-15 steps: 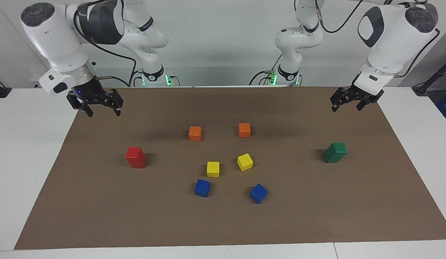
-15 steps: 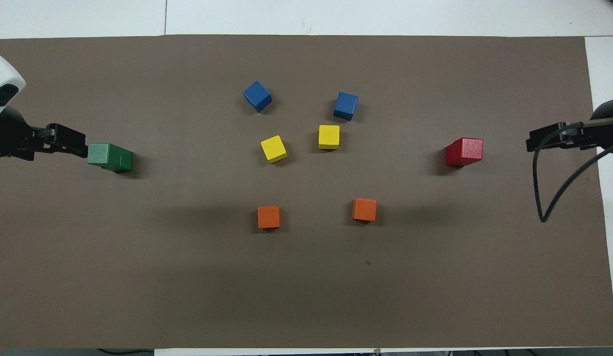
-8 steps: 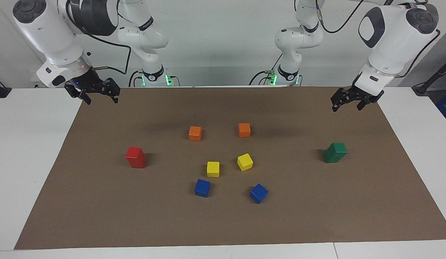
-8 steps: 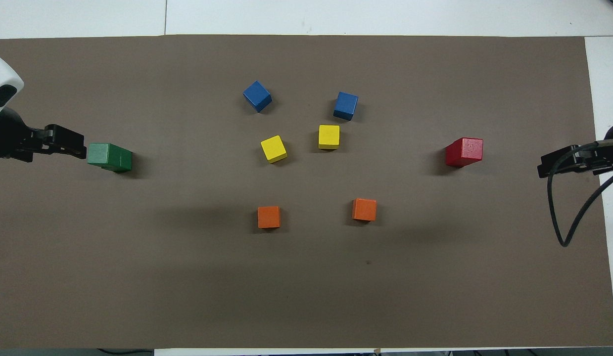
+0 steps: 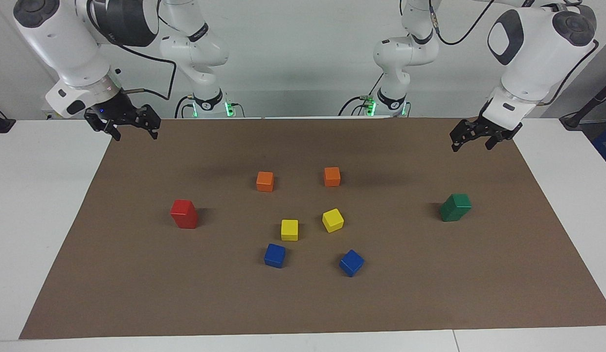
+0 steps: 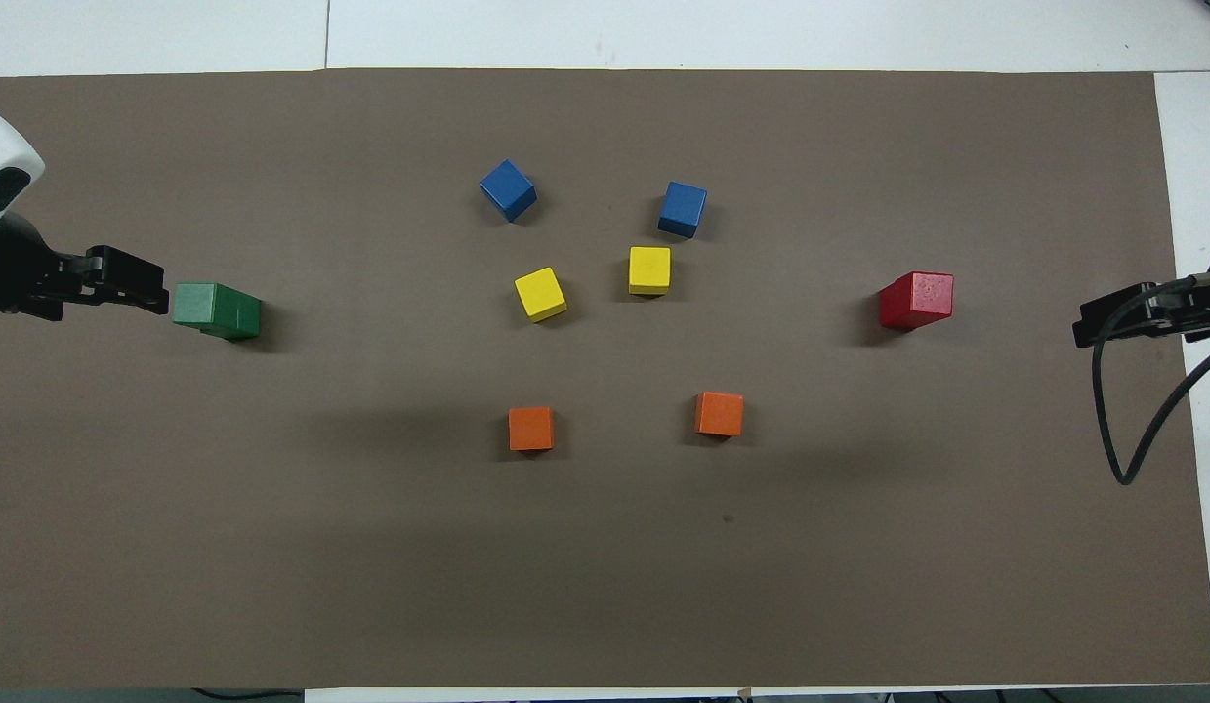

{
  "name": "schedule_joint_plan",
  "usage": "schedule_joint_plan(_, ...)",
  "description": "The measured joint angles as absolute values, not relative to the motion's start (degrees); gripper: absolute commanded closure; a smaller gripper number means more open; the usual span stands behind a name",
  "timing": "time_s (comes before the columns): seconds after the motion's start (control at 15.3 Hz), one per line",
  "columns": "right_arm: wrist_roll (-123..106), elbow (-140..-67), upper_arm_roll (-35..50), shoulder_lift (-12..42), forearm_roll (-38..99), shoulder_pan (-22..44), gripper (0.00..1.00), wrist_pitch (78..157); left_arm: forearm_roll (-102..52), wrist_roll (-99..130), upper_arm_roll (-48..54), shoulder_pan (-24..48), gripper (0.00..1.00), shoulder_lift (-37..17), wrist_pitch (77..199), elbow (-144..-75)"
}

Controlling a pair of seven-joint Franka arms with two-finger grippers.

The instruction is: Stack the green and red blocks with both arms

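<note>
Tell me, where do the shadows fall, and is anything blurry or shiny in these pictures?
Facing view: the red stack and green stack cast short soft shadows on the brown mat, with broad faint patches beside the orange cubes; everything looks sharp. Overhead view: each cube has a small dark shadow hugging one side; the red stack's top shows a slight sheen.
</note>
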State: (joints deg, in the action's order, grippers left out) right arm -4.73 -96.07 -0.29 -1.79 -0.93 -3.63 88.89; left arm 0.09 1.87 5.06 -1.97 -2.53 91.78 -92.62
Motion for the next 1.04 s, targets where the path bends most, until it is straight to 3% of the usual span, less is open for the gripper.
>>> schedule_joint_plan(0.26,-4.72,-95.56,-0.23,-1.55,-2.13,-3.62,0.0,92.73,0.09,1.87,4.89,-1.99,0.0,-2.45,91.77,-92.62)
schedule_joint_plan(1.04,-4.7,-95.01,-0.23,-1.5,-2.13,-3.62,0.0,92.88,0.09,1.87,4.54,-1.97,0.0,-2.29,91.81,-92.59)
